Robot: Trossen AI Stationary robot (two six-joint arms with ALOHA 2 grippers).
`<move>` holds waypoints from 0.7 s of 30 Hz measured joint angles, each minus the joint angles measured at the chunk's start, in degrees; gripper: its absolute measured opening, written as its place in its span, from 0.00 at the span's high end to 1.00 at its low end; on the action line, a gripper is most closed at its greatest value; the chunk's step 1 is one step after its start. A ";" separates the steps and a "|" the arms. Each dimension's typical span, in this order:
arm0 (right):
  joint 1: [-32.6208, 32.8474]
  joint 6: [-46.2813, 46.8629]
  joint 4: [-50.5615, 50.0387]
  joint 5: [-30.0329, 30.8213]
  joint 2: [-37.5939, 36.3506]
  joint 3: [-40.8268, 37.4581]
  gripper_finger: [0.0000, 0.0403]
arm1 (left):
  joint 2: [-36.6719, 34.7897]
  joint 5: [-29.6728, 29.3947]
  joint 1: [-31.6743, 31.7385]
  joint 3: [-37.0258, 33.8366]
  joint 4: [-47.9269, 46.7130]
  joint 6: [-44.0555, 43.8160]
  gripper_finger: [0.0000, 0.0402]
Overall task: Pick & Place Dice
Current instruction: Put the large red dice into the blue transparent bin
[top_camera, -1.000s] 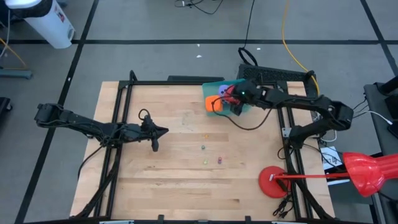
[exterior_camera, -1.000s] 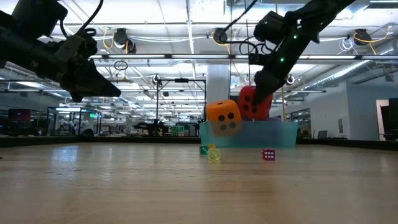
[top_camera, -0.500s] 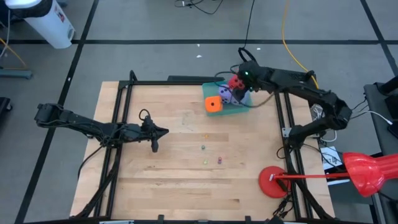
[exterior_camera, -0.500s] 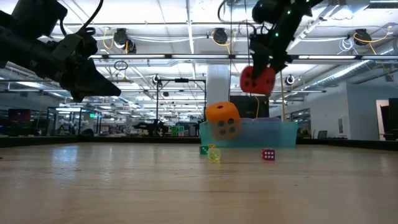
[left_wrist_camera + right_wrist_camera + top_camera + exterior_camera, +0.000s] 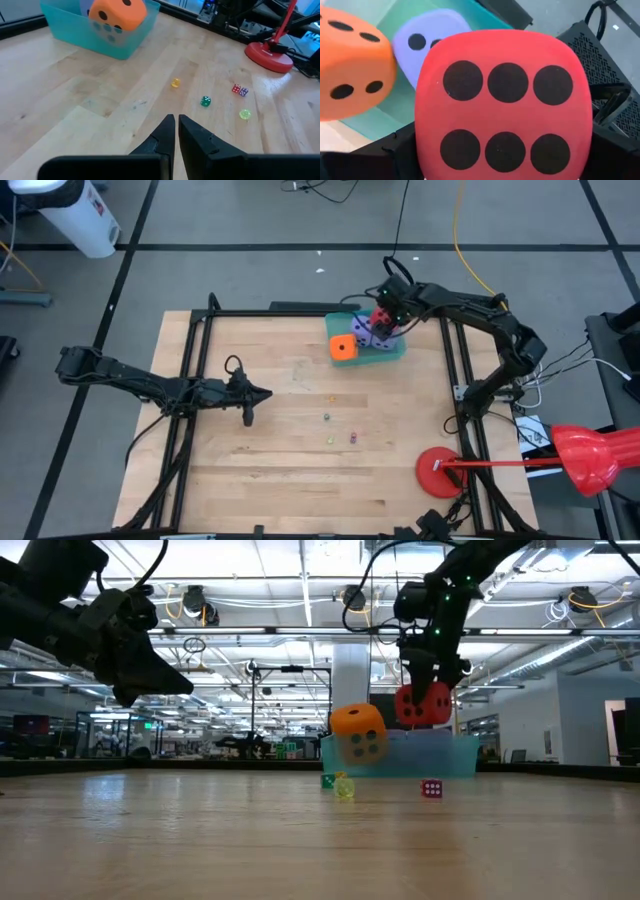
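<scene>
My right gripper [image 5: 383,312] is shut on the red die [image 5: 421,705] above the teal bin [image 5: 392,352] at the table's far right. The die's six-pip face [image 5: 505,105] fills the right wrist view. The orange die [image 5: 343,347] rests tilted on the bin's left rim [image 5: 131,39]. One lavender die [image 5: 427,45] lies inside the bin; the second one lies beside it. My left gripper [image 5: 266,391] is shut and hovers over the table's left middle, far from the bin. My right gripper pinches the red die between its two fingers [image 5: 402,150], which sit on opposite side faces [image 5: 422,145]. It comes from above, pointing down. The die is lifted clear above the bin and hangs below the fingers [image 5: 420,680].
Several tiny coloured dice [image 5: 205,101] lie scattered on the bare wood at mid-table [image 5: 340,425]. A red round base [image 5: 438,473] with a red lamp stands at the near right corner. Black frame rails [image 5: 190,380] run along the table's left and right sides.
My right gripper carried the red die from beside the orange die toward the far edge. It rose well above the bin, then came back down a little over it. The orange die stayed on the rim.
</scene>
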 joint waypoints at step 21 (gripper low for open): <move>1.59 -3.86 -1.20 -2.05 -0.16 -0.04 0.01 | 0.00 0.15 0.00 0.02 -0.02 -0.97 0.92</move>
